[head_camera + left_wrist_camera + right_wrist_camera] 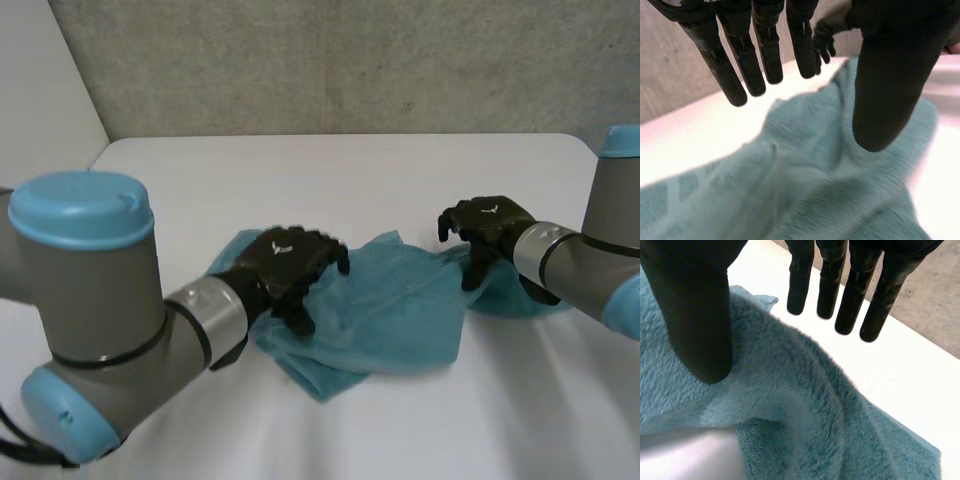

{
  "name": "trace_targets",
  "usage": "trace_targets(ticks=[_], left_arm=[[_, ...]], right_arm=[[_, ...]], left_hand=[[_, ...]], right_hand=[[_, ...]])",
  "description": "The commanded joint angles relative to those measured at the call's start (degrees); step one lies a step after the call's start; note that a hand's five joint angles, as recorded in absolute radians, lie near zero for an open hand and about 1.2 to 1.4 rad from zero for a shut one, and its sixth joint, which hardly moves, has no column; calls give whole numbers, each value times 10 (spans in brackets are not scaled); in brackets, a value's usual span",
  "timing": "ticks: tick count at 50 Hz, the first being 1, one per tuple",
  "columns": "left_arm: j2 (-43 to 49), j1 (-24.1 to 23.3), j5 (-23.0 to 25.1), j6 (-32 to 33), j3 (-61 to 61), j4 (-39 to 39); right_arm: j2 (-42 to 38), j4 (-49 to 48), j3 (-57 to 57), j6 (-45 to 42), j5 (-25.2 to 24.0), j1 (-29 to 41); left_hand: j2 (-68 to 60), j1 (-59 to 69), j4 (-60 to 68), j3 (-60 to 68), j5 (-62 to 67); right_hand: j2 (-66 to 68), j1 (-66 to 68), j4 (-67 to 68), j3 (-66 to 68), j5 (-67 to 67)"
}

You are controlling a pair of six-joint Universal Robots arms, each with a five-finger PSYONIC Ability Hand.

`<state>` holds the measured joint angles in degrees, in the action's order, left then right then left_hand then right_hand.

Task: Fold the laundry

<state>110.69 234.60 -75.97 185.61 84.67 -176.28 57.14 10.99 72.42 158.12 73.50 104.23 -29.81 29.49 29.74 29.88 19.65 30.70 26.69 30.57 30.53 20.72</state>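
The teal towel (395, 310) lies rumpled on the white table (330, 170), bunched between the 2 hands. The left hand (290, 262) is over its left end and the right hand (490, 228) over its right end, each with fingers straight and thumb spread wide, gripping nothing. Placed at opposite ends, they seem set to pinch the cloth and draw it flat before any fold.

Even light, glare on table (690, 135)
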Motion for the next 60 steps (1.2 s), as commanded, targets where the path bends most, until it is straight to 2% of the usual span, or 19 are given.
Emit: trace_targets(ticks=[1, 4, 5, 7, 8, 10, 11, 13, 20, 30, 31, 37, 38, 40, 47, 54, 57, 59, 60], left_arm=[[36, 30, 35, 57, -77, -1], [65, 41, 79, 125, -95, 9], [65, 41, 79, 126, -95, 9], [95, 43, 131, 199, -105, 36], [95, 43, 131, 200, -105, 37], [125, 44, 167, 275, -111, 62], [125, 44, 167, 275, -111, 62], [152, 44, 178, 343, -113, 73], [192, 44, 176, 422, -118, 71], [215, 44, 157, 430, -143, 58], [218, 44, 148, 430, -144, 53], [226, 42, 80, 432, -141, 48], [226, 42, 80, 432, -141, 48], [220, 38, 47, 440, -141, 42], [186, 36, 16, 438, -132, 23], [154, 36, 14, 421, -116, 23], [146, 37, 14, 397, -110, 23], [141, 37, 13, 371, -109, 23], [141, 37, 13, 371, -109, 23]], right_arm=[[108, -10, 91, 5, 2, -10], [153, -21, 139, 12, -7, -11], [175, -26, 164, 14, -14, -11], [194, -28, 189, 13, -24, -12], [194, -28, 189, 13, -24, -12], [226, -29, 231, 13, -46, -14], [226, -29, 231, 13, -46, -14], [243, -30, 263, 11, -63, -19], [251, -34, 305, 5, -71, -40], [250, -39, 316, 5, -72, -40], [250, -38, 317, 5, -72, -39], [251, -38, 332, 13, -70, -37], [251, -38, 332, 13, -70, -37], [257, -46, 355, 21, -66, -28], [271, -117, 392, 89, -63, 19], [222, -198, 402, 105, -48, 45], [174, -223, 387, 93, -16, 62], [138, -238, 362, 64, 28, 79], [138, -238, 362, 64, 28, 79]], left_hand=[[8, -4, -7, -8, -6], [4, -1, -4, -5, -3], [4, -1, -4, -5, -3], [7, -4, -7, -8, -6], [8, -4, -7, -8, -6], [9, -6, -9, -10, -8], [9, -6, -9, -10, -8], [16, -13, -15, -17, -14], [19, -16, -19, -20, -18], [-21, 24, 22, 20, 23], [-109, 112, 110, 109, 111], [-318, 321, 319, 318, 320], [-319, 322, 319, 318, 320], [-501, 504, 502, 500, 503], [-502, 505, 503, 501, 503], [-502, 505, 503, 501, 503], [-502, 505, 503, 501, 503], [-502, 505, 503, 501, 503], [-502, 505, 503, 501, 503]], right_hand=[[-14, 26, -13, -13, -15], [-16, 24, -15, -14, -16], [-16, 24, -15, -14, -16], [-18, 22, -16, -16, -18], [-18, 22, -17, -16, -18], [-18, 22, -17, -16, -18], [-18, 22, -17, -16, -18], [-18, 22, -17, -16, -18], [-16, 24, -15, -14, -16], [-16, 24, -15, -14, -16], [-18, 22, -16, -16, -18], [-19, 21, -18, -18, -20], [-19, 21, -18, -18, -20], [-9, 31, -8, -8, -10], [-18, 22, -16, -16, -18], [-14, 26, -13, -13, -15], [4, 44, 5, 6, 4], [68, 108, 69, 69, 67], [68, 108, 69, 70, 68]])
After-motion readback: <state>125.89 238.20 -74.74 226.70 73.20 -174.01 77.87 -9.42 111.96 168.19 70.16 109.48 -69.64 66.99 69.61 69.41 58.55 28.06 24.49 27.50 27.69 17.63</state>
